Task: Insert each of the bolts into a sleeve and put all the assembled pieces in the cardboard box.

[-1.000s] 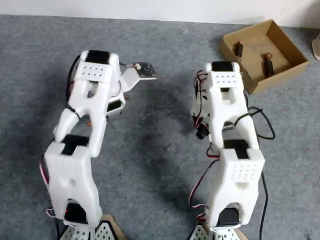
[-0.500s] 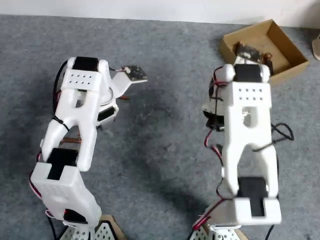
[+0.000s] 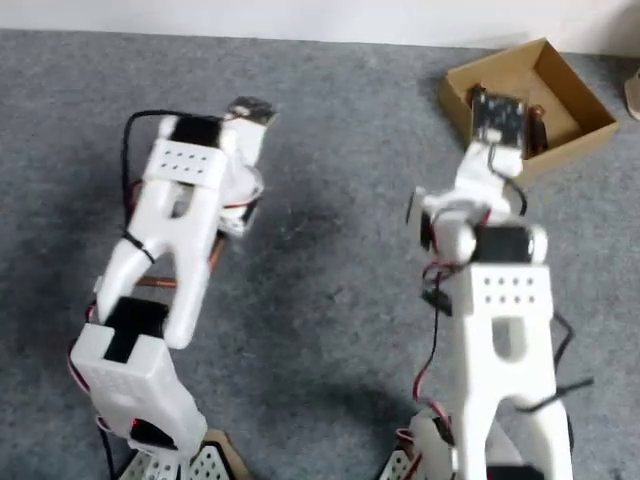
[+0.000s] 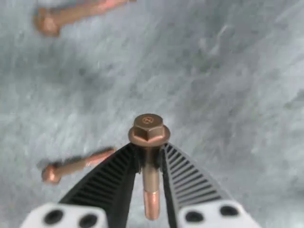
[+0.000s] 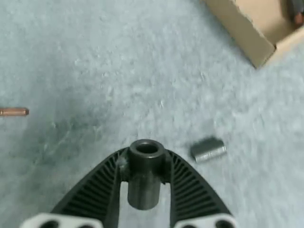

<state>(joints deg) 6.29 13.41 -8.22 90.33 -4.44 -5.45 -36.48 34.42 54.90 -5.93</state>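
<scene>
Left gripper [image 4: 149, 148] fingers are clamping on a copper bolt [image 4: 148, 129], with the head poking out past the tips and the shank lying between them. Right gripper [image 5: 145, 159] fingers are clamping on a dark sleeve [image 5: 144, 187], bore facing outward. A loose bolt [image 4: 76, 164] is lying near the left tips, and a second loose bolt [image 4: 71, 14] farther off. A loose sleeve [image 5: 208, 149] is lying near the right tips. The cardboard box [image 3: 575, 95] is sitting at the table's 1 o'clock.

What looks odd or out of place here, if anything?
Nothing broken or spilled. Two loose bolts and a spare sleeve lie scattered on the carpet outside the cardboard box, apparently awaiting assembly.
</scene>
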